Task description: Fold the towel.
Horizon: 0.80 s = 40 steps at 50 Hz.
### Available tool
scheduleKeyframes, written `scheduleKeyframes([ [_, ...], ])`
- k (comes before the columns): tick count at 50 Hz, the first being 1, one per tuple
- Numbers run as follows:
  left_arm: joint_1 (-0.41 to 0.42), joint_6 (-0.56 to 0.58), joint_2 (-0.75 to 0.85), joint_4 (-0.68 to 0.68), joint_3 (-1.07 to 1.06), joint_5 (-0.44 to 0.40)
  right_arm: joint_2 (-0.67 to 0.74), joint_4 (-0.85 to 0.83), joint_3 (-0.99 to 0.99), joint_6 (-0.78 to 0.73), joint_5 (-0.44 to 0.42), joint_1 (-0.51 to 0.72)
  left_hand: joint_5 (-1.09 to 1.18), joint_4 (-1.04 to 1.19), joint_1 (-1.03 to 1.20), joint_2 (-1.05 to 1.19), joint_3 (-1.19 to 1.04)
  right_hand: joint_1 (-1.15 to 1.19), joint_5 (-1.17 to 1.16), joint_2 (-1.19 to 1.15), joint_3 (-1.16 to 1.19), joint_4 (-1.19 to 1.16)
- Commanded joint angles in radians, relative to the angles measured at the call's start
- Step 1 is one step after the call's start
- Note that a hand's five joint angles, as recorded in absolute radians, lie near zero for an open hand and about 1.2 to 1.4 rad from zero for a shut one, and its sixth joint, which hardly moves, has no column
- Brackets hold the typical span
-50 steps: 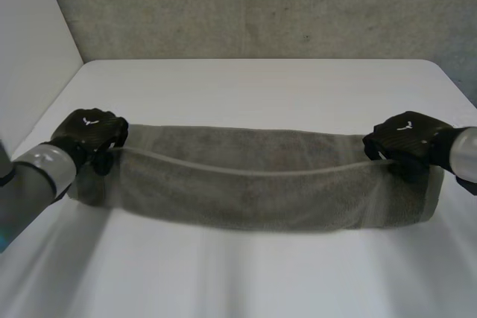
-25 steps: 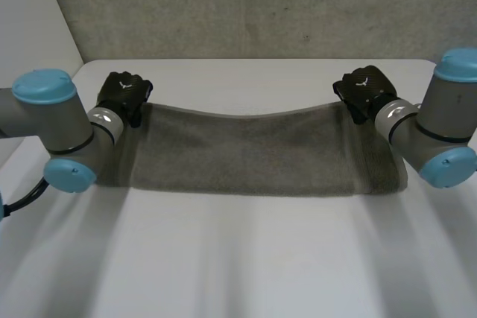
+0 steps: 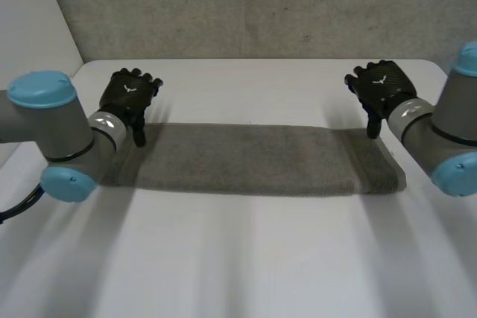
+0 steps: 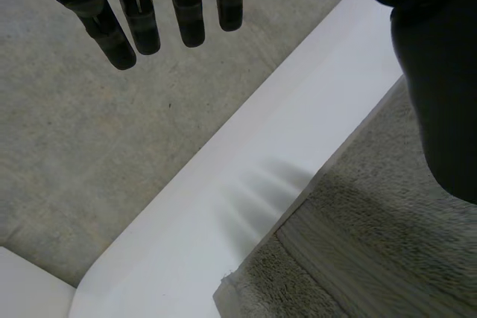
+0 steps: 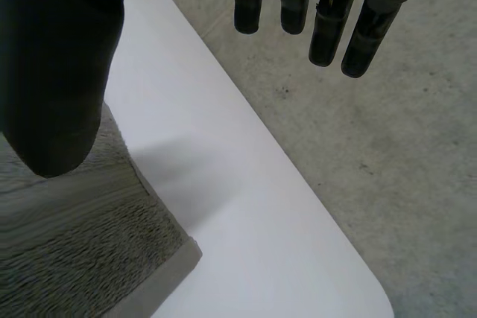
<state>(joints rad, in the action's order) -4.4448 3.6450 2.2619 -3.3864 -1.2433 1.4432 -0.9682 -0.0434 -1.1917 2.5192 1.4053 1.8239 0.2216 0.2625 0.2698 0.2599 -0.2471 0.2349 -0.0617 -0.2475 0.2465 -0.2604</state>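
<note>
The grey towel [image 3: 250,159] lies flat on the white table [image 3: 246,251] as a long folded strip running left to right. My left hand [image 3: 128,94] hovers over the strip's far left corner, fingers spread and straight, holding nothing. My right hand [image 3: 382,87] hovers the same way over the far right corner. In the left wrist view the fingers [image 4: 141,13] hang straight above the table's far edge, the thumb [image 4: 436,72] over the towel [image 4: 373,236]. In the right wrist view the fingers [image 5: 320,13] are straight too, the thumb [image 5: 56,72] above the towel's corner [image 5: 89,251].
The table's far edge [image 3: 253,61] runs just behind both hands, with grey concrete [image 3: 261,5] beyond it. A white wall [image 3: 30,42] stands at the left. Bare table lies in front of the towel.
Both hands carried the towel's near edge over to the far side, then let go and opened. The towel has dropped flat into a narrower strip.
</note>
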Motion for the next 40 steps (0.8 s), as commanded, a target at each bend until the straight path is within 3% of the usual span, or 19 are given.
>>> scheduleKeyframes([
  [1, -0.010, -0.045, -0.154, -0.001, -0.209, -0.015, -0.159, 0.016, -0.221, 0.000, 0.003, -0.011, -0.194, -0.061, -0.068, -0.058, 0.045, -0.060, 0.062, 0.073, -0.072, 0.086],
  [10, -0.025, -0.150, -0.297, -0.022, -0.415, -0.037, -0.172, 0.054, -0.368, -0.002, -0.009, -0.061, -0.171, -0.037, -0.045, -0.035, 0.022, 0.164, -0.162, -0.151, 0.152, -0.138],
  [24, -0.030, -0.175, -0.344, -0.025, -0.493, -0.081, -0.055, 0.039, -0.367, -0.002, -0.060, -0.127, -0.162, -0.028, -0.036, -0.026, 0.013, 0.293, -0.292, -0.281, 0.282, -0.268],
  [27, -0.030, -0.175, -0.346, -0.027, -0.496, -0.081, -0.027, 0.033, -0.350, -0.003, -0.060, -0.129, -0.162, -0.028, -0.036, -0.026, 0.013, 0.440, -0.439, -0.428, 0.429, -0.415],
  [29, -0.030, -0.175, -0.349, -0.028, -0.498, -0.081, -0.006, 0.020, -0.335, 0.000, -0.060, -0.140, -0.162, -0.028, -0.036, -0.026, 0.013, 1.112, -1.110, -1.099, 1.100, -1.086],
  [35, -0.030, -0.175, -0.355, -0.030, -0.499, -0.080, -0.020, -0.053, -0.344, -0.002, -0.042, -0.173, -0.162, -0.028, -0.036, -0.026, 0.013, 1.161, -1.160, -1.149, 1.150, -1.136],
  [40, -0.033, -0.177, -0.380, -0.030, -0.502, -0.080, -0.124, -0.073, -0.350, -0.016, -0.043, -0.233, -0.162, -0.028, -0.036, -0.026, 0.013, 1.161, -1.160, -1.149, 1.150, -1.136],
])
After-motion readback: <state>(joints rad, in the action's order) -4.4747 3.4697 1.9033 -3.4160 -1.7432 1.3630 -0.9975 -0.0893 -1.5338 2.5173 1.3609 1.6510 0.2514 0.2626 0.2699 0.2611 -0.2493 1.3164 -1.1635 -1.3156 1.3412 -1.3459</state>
